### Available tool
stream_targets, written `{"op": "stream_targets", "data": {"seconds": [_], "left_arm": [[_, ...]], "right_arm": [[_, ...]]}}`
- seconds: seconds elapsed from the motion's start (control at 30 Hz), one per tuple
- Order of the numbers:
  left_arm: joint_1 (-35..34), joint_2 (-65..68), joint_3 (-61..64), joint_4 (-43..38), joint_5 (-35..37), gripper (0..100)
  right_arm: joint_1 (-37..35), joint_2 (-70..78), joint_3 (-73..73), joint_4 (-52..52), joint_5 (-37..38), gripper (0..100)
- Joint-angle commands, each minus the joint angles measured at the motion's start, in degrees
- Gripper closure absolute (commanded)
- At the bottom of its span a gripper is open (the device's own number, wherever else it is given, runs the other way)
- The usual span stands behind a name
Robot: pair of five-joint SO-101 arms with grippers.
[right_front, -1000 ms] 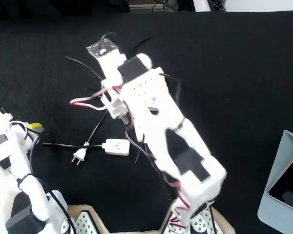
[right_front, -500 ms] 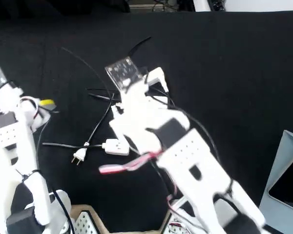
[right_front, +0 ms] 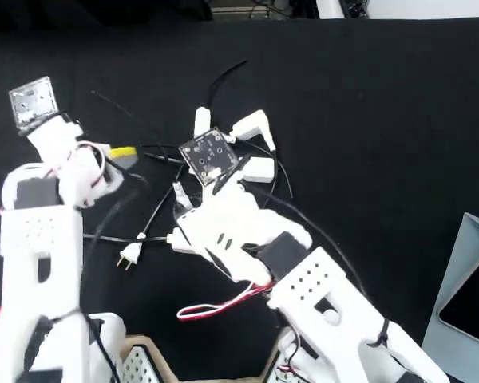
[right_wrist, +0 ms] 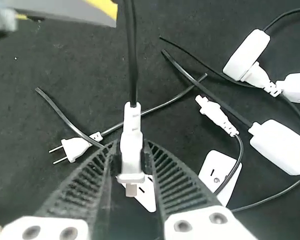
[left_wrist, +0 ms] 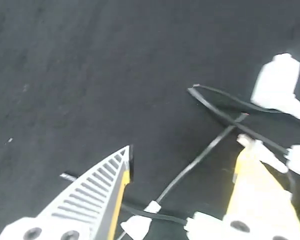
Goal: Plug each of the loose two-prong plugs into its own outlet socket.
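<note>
My right gripper (right_wrist: 130, 146) is shut on a white two-prong plug (right_wrist: 131, 150) whose black cord runs away from me. It hangs just above a white outlet socket (right_wrist: 219, 175) on the black cloth. A loose plug (right_wrist: 70, 148) lies beside it with its prongs showing, also seen as the loose plug (right_front: 128, 255) in the high view. Another small plug (right_wrist: 216, 115) lies farther off among the cords. My left gripper (left_wrist: 182, 170) is open above the cords, near a white socket (left_wrist: 277, 82); in the high view the left gripper (right_front: 124, 159) hovers left of the right arm.
More white sockets (right_front: 251, 125) and tangled black cords (right_front: 156, 207) lie in the middle of the black cloth. A blue-grey box (right_front: 463, 303) stands at the right edge. The right arm (right_front: 247, 231) covers part of the socket near the front.
The left arm rose from the near-left corner and swung toward the cords. The right arm turned, but its gripper stayed at about the same place and height over the sockets.
</note>
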Motion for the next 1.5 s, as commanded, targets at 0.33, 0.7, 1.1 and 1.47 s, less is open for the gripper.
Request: {"op": "stream_targets", "data": {"seconds": [0.33,0.7,1.1,1.47], "left_arm": [[13.6,-17.5,12.9,-4.2,-4.1,63],[20.1,-35.3,18.9,0.4,-7.6,63],[6.5,-34.5,20.2,1.1,-13.4,63],[16.4,-14.9,19.6,1.6,-38.2,63]], "right_arm": [[-0.6,-1.6,0.1,-1.9,-3.8,98.7],[-0.5,-1.6,2.1,-1.9,-3.8,98.7],[11.9,-1.5,1.4,-0.7,-3.7,98.7],[26.4,-1.2,-0.4,-2.3,-3.3,98.7]]}}
